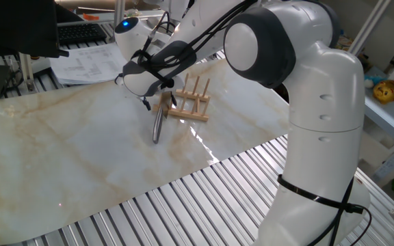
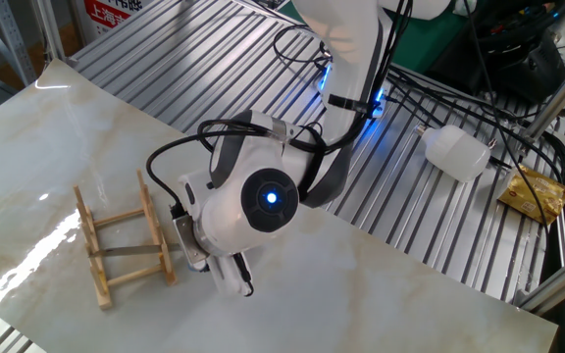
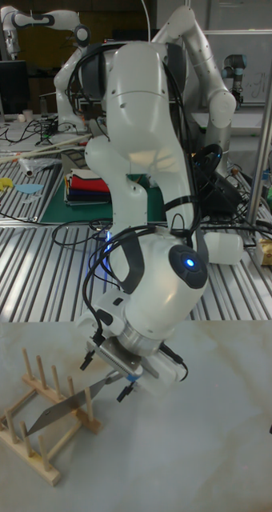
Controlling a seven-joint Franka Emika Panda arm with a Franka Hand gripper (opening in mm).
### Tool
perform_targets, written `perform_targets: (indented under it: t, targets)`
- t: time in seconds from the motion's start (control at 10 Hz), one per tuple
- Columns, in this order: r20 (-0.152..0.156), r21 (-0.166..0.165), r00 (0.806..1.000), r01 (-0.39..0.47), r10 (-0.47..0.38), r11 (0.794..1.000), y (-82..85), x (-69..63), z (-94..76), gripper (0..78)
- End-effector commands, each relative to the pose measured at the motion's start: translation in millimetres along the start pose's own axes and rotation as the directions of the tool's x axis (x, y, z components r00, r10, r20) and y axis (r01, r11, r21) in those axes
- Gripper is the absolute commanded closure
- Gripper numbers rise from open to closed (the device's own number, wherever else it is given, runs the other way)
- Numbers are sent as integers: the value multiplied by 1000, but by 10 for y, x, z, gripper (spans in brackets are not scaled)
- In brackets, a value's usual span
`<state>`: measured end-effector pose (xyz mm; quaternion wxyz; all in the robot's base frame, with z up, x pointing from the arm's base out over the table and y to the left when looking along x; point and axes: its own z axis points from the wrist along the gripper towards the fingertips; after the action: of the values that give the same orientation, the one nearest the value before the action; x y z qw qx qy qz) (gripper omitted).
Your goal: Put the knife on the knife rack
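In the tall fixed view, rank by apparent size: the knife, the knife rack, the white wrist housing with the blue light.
1. White wrist housing, clearly largest.
2. Knife rack.
3. Knife, partly hidden at the end effector, so its rank against the rack is unsure.

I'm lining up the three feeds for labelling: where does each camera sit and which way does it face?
One fixed view: high, beside the robot's base, looking across the marble table; shows the arm's big joints, the gripper, the knife and the knife rack.
The other fixed view: overhead from the opposite side, looking down on the wrist and rack.
Tall fixed view: raised above the table, facing the whole robot; the gripper is open near the knife beside the rack.
All three share the rack and wrist.
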<state>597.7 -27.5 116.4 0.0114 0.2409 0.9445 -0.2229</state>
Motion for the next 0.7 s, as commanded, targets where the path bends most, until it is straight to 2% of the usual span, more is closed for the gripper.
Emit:
perform_targets:
  t: [0.1, 0.4, 0.5, 0.7]
  targets:
    - [-6, -1, 1000, 15, -15, 1000, -21, -8, 51, 3]
    - [0, 0, 1000, -2, 2, 1000, -7, -10, 64, 3]
    - [0, 0, 1000, -2, 2, 1000, -7, -10, 64, 764]
    - [0, 0, 1000, -2, 2, 1000, -7, -10, 64, 764]
